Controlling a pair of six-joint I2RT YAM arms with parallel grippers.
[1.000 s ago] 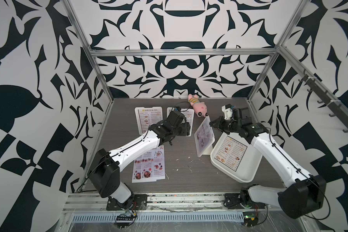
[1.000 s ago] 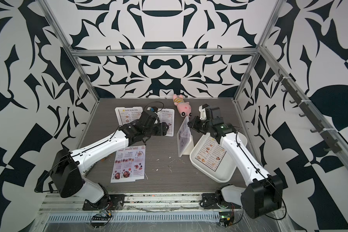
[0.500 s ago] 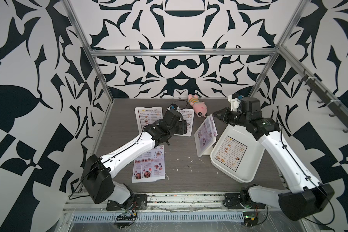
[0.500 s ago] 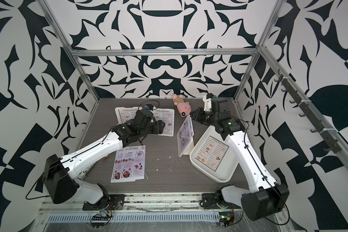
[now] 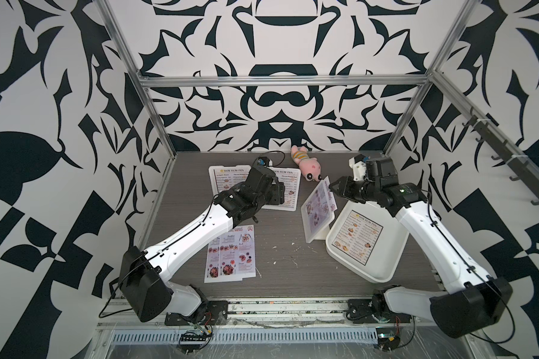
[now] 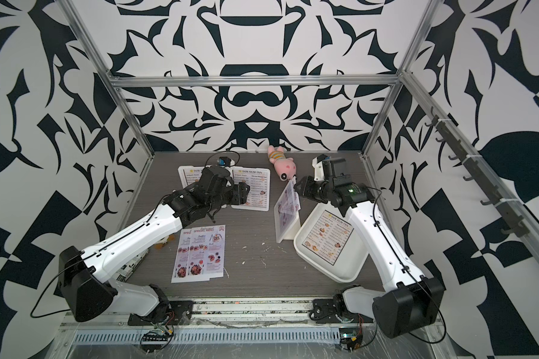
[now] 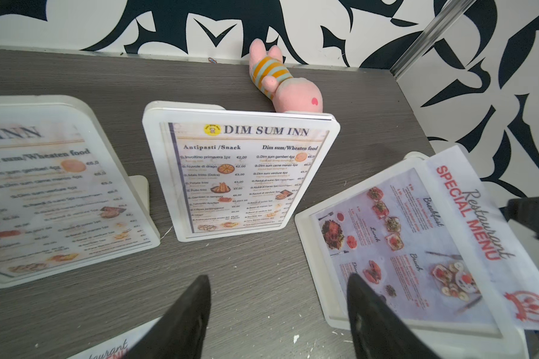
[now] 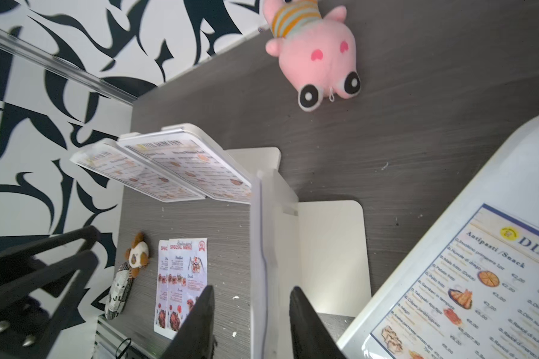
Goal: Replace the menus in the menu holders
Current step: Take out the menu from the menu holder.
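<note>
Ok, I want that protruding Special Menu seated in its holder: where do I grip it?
Grip the Special Menu by the bare strip with the red heading, sticking out of the menu holder's top. Come from above, edge-on, pinching both faces; the frame covers the rest.

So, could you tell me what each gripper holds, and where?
Nothing: the left gripper is open and empty; the right gripper straddles the pink menu's protruding edge, jaws apart.
</note>
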